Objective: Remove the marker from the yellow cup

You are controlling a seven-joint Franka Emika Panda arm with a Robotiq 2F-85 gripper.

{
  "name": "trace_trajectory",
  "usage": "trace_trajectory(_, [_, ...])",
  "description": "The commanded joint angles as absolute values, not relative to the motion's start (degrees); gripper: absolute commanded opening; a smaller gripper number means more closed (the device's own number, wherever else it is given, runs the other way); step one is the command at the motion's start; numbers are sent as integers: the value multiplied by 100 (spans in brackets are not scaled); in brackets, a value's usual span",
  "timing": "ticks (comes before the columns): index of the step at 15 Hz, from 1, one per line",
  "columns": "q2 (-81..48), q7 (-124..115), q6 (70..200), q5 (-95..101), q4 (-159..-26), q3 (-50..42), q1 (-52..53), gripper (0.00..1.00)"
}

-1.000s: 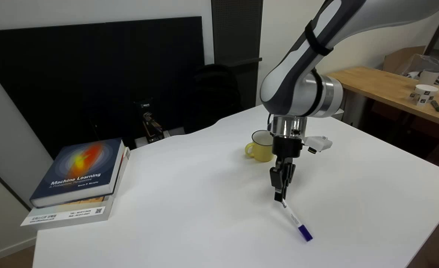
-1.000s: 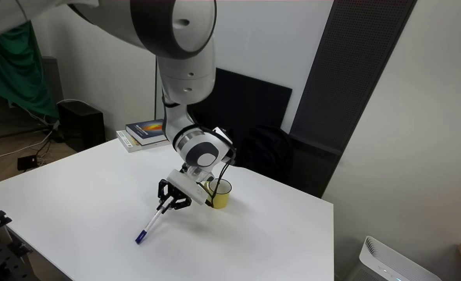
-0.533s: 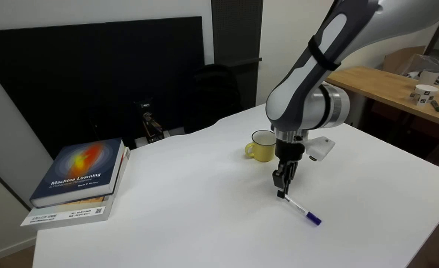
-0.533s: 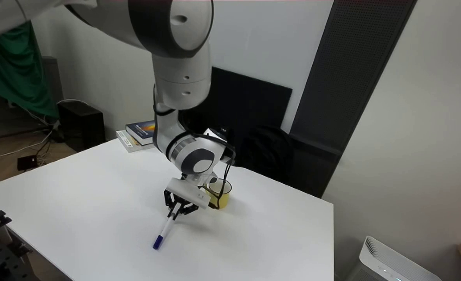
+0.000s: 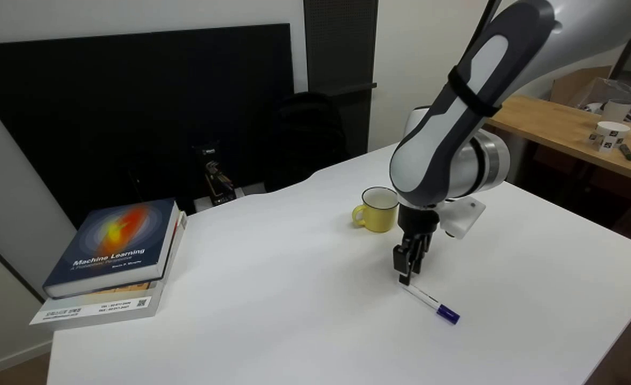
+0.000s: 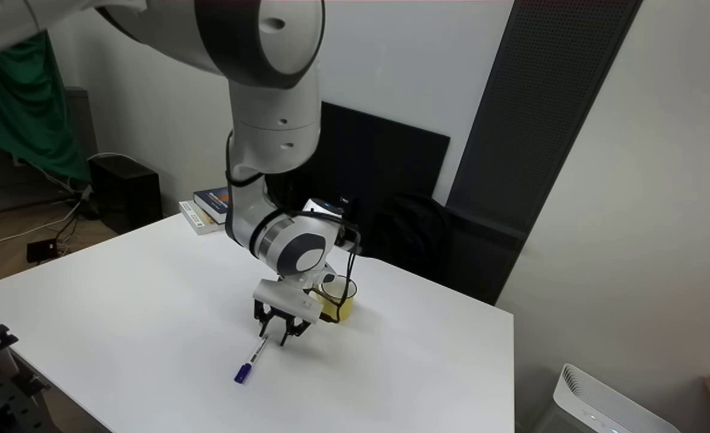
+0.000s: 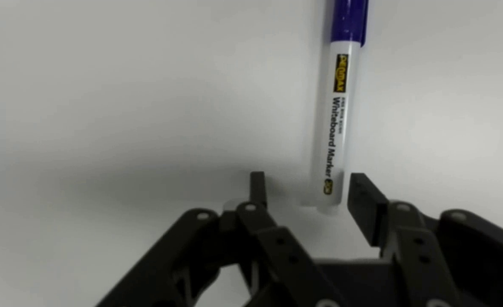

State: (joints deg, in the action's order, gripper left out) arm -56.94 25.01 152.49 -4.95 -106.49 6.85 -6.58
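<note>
Whiteboard marker (image 7: 336, 123) lay on white table (image 5: 272, 299), outside yellow mug (image 5: 378, 211) and apart from it: removal judged done. Remaining, probably: only retreat of gripper (image 7: 307, 187). Fingers stood well parted, holding nothing. Marker's plain end lay between fingertips, closer to finger on right of wrist view; capped blue end pointed away.

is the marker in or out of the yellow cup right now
Out: the marker lies on the table, apart from the cup, in both exterior views.
</note>
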Motion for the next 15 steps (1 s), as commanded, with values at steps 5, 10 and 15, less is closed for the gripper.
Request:
trace_trajectory(5, [-5082,1682,15399,-34,-11021,355,-316,100])
trace_trajectory(10, [-4105,616,15536,282,-11417,-318,353,100])
trace_trajectory(15, [-3804,12,15405,625,-11330,-651,602,100])
